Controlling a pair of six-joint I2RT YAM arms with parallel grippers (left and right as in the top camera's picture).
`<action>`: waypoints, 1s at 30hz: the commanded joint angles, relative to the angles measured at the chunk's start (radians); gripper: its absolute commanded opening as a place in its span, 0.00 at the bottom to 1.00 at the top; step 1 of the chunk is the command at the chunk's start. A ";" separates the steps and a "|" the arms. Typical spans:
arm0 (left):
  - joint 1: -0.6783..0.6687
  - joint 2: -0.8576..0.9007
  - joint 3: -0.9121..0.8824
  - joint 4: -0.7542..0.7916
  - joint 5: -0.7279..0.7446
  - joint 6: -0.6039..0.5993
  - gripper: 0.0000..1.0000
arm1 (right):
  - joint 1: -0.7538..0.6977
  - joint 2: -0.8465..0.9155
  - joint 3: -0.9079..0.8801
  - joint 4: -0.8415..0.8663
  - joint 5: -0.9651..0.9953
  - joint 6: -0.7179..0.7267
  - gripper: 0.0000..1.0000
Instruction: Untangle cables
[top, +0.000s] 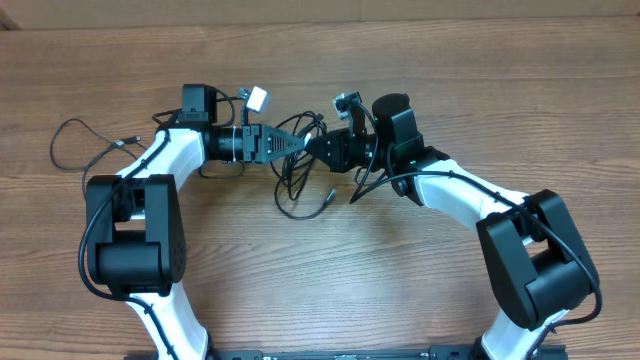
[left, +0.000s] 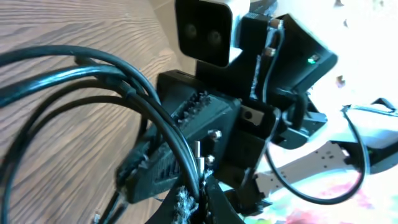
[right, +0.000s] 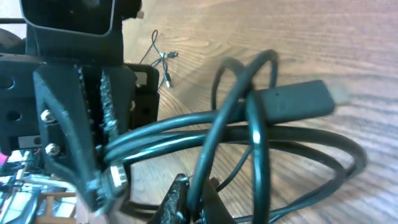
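Left claw (top: 297, 143): clenched on several strands of the cables (top: 290, 188), above the middle of the table (top: 330, 290).
Right claw (top: 322, 146): clenched on one strand of the same bundle, nearly tip to tip with your left one.
Cables: raised at the grip, with slack loops trailing onto the wood just below. One loop crosses a black plug (right: 291, 102).
Stray cord (top: 72, 135): lies well apart, at the far left.
Risk, knot: if you pull apart now, the crossed loops likely cinch tighter, because your left claw pinches more than one strand.
Risk, slip: thin cord may slide out under tension.
Risk, collision: claws this close may knock together.
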 joint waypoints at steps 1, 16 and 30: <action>0.004 -0.034 0.018 0.003 -0.092 0.005 0.07 | -0.027 0.001 -0.005 -0.002 -0.100 0.050 0.04; -0.003 -0.034 0.018 -0.020 -0.219 0.043 0.08 | -0.289 0.001 -0.005 -0.200 -0.497 0.209 0.04; -0.187 -0.034 0.018 -0.022 -0.303 0.095 0.09 | -0.296 0.001 -0.005 -0.443 -0.013 0.146 0.04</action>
